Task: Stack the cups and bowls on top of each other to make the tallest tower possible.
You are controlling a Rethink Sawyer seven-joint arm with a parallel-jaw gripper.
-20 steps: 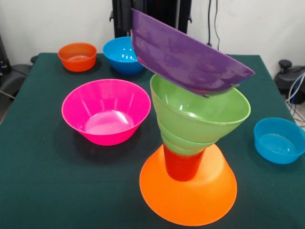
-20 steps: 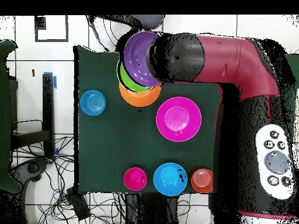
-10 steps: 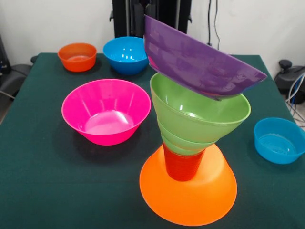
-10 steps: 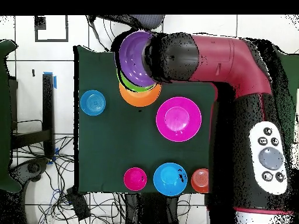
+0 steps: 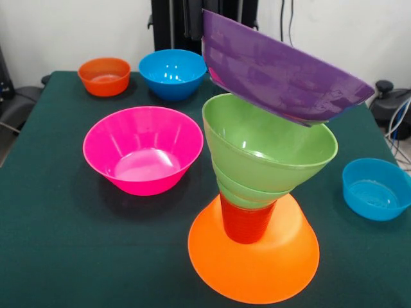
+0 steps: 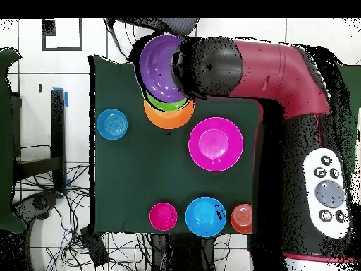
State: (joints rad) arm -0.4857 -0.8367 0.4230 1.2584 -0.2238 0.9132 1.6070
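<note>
**Purple bowl tilted above the tower**

The tower (image 5: 253, 212) stands on the green surface (image 5: 58, 244): orange bowl (image 5: 257, 269) rim-down, red cup (image 5: 247, 224), green bowls (image 5: 270, 157). The purple bowl (image 5: 282, 70) hangs tilted just above them. The end effector is together, gripping its rim. A pink bowl (image 5: 142, 151) sits nearby.

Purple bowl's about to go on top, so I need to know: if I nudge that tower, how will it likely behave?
The tower is probably tippy: wide green bowls sit on a narrow orange-red cup. The glossy plastic likely slides easily. The purple bowl hangs tilted, so it may land off-centre.
</note>
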